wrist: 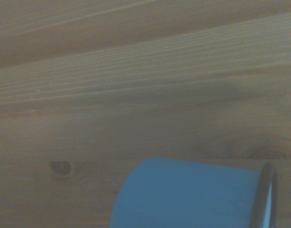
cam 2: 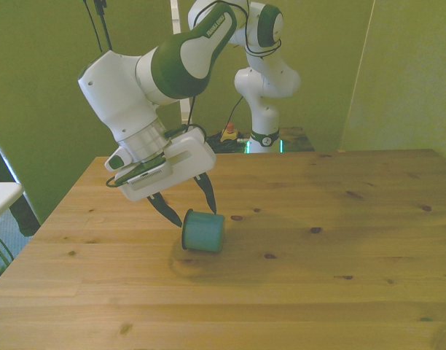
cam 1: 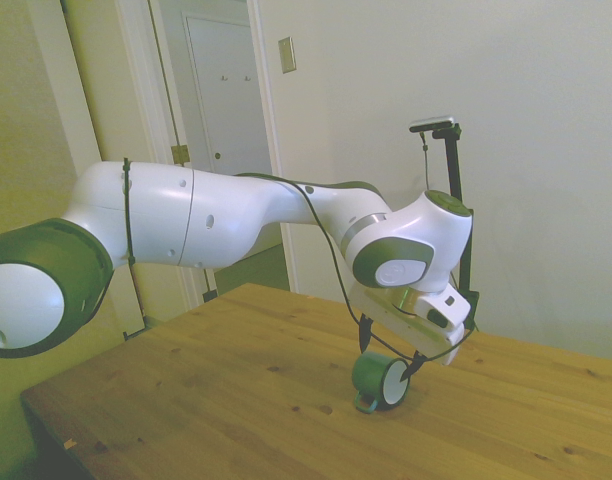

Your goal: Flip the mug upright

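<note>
**One mug on its side between the gripper's fingers**

One small teal enamel-style mug (cam 2: 203, 230) with a white interior and thin dark rim lies on its side on the wooden table (cam 2: 339, 240), nearer the front view's left edge than the right. The white arm's two-finger gripper (cam 2: 189, 204) is tilted over it, dark fingers spread to either side of the mug's upper end; whether they touch it cannot be told.

Dim, yellow-green cast throughout; wrist view soft and blurred; shadows faint.

blue mug (wrist: 188, 194) on side, wooden table (wrist: 136, 85)
</note>
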Tool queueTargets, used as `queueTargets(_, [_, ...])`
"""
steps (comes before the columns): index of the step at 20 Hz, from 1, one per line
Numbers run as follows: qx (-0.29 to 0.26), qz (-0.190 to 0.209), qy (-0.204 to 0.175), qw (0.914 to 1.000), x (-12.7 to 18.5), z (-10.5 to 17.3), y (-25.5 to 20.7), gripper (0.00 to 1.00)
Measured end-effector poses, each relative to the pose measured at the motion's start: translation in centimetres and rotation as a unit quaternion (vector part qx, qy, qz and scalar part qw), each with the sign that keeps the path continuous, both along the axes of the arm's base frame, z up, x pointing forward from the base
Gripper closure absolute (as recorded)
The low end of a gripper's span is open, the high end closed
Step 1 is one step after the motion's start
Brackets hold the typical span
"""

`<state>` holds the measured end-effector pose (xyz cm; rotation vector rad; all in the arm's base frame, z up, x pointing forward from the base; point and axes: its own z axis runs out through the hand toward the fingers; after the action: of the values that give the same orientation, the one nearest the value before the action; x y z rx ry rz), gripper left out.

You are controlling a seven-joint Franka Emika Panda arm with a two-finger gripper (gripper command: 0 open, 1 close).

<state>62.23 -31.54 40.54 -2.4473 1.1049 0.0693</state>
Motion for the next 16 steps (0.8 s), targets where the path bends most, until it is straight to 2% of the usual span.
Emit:
queueTargets(6, [0.068, 0.039, -0.041, 0.996, -0.6, -0.7, -0.5, 0.0])
queueTargets(12, [0.132, 0.047, -0.056, 0.9885, -0.4, -1.5, -1.1, 0.0])
queueTargets(16, [0.165, 0.051, -0.054, 0.9836, -0.3, -2.5, -1.9, 0.0])
